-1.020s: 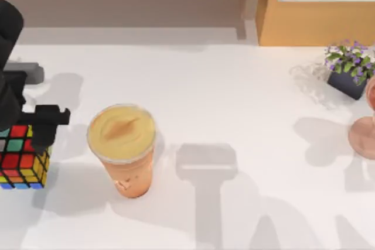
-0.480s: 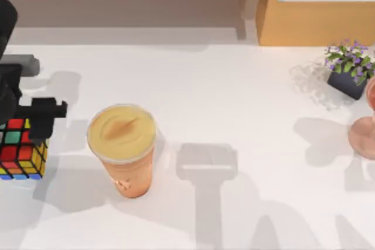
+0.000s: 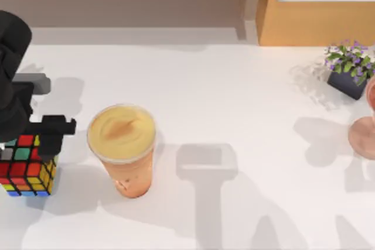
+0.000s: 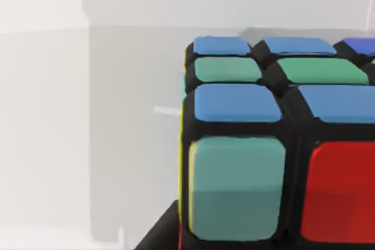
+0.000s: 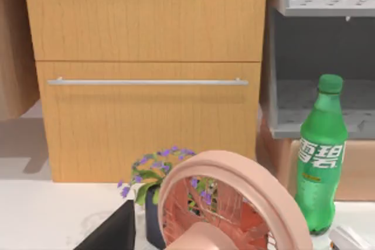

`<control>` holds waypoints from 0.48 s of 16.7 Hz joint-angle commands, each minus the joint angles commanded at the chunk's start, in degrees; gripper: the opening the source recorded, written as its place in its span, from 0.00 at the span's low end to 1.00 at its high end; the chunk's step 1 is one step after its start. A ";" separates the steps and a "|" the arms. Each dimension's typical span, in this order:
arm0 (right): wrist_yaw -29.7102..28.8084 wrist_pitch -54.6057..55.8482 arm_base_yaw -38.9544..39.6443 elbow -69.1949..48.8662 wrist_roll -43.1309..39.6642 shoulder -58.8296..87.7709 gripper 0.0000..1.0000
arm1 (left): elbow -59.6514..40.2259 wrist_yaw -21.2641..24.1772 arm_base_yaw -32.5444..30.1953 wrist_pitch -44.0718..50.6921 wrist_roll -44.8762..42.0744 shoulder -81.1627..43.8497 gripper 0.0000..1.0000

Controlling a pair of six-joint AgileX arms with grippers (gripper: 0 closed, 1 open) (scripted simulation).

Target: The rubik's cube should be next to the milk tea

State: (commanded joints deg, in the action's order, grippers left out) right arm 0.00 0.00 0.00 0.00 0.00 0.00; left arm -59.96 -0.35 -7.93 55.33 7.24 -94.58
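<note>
Two arms serve this white desk (image 3: 234, 86), and the left one is the one at work, over at about nine o'clock on the desk's left edge. Its black end effector (image 3: 29, 139) comes down onto the top of the cube (image 3: 26, 171), one finger (image 3: 55, 128) jutting out past the cube's right side; it looks clamped on the cube, with the fingers tight against its upper faces. The cube shows red, green and yellow stickers on top and a yellow-and-blue band along its lower edge. In the left wrist view the cube (image 4: 275, 150) sits very close, with blue and green stickers up top, a teal and a red one facing the camera, and a dark bit of finger (image 4: 158, 232) at its lower corner. The milk tea (image 3: 123, 147) stands upright just to the cube's right, at roughly eight o'clock from the desk's middle, near the cube but with a gap of bare desk between them. Far across at three o'clock sit a small potted plant (image 3: 350, 68) with purple flowers and a pink glass (image 3: 364, 127), partly cut off by the edge. The right wrist view looks over the rim of that pink glass (image 5: 234, 203) toward the plant (image 5: 152, 185), a green bottle (image 5: 319, 156) and a wooden cabinet (image 5: 146, 57); I cannot tell how the right end effector is set.
</note>
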 joint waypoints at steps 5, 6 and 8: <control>0.00 0.00 0.00 0.00 0.00 0.00 1.00 | 0.09 0.02 -0.03 -0.01 0.00 -0.09 0.08; 0.00 0.00 0.00 0.00 0.00 0.00 1.00 | 0.09 0.02 -0.03 -0.01 0.00 -0.09 0.15; 0.00 0.00 0.00 0.00 0.00 0.00 1.00 | 0.09 0.02 -0.03 -0.01 0.00 -0.09 0.30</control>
State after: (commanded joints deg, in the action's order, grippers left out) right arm 0.00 0.00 0.00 0.00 0.00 0.00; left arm -59.87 -0.33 -7.96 55.32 7.24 -94.67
